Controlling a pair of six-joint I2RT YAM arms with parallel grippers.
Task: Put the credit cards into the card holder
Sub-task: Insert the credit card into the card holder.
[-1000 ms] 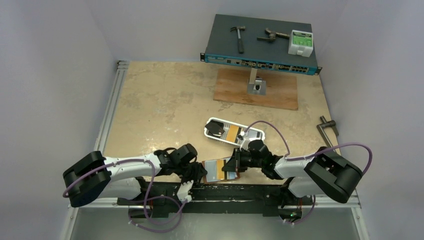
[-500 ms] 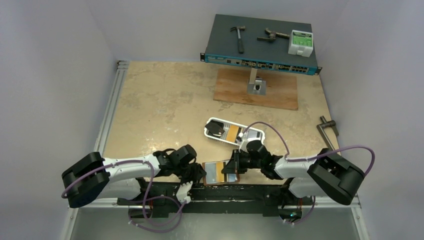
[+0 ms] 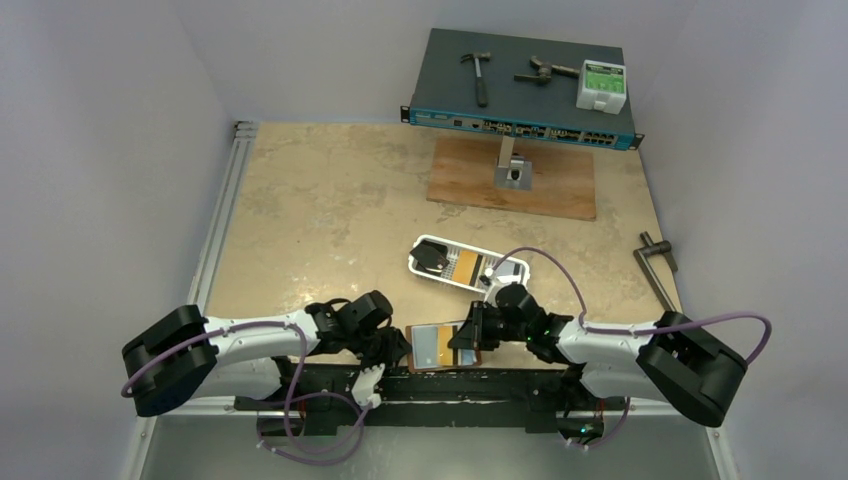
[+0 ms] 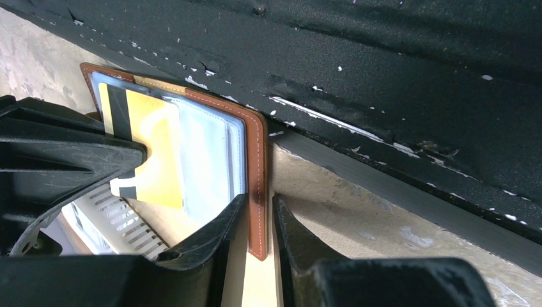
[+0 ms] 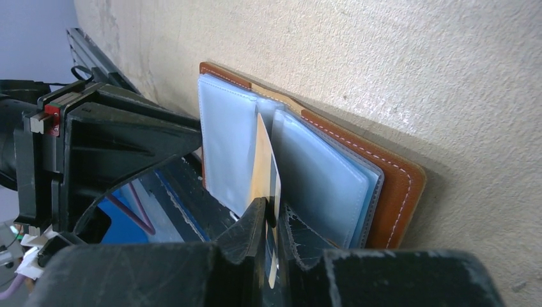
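R gripper [image 5: 271, 214] jaws stood narrow round orange card [image 5: 264, 160], on edge, long axis running fwd from fingertips into card holder [image 5: 396, 192] sleeves; gripped or slack, can't tell. L gripper [image 4: 259, 203] pinched holder's cover edge.

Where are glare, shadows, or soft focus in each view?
Top external view: even light, sharp, a pale sheen on the table. Left wrist view: the card holder is sharp, its clear pockets washed pale by glare. Right wrist view: the right claw, close to the lens, is dark and slightly soft; the holder casts a narrow shadow on the table.
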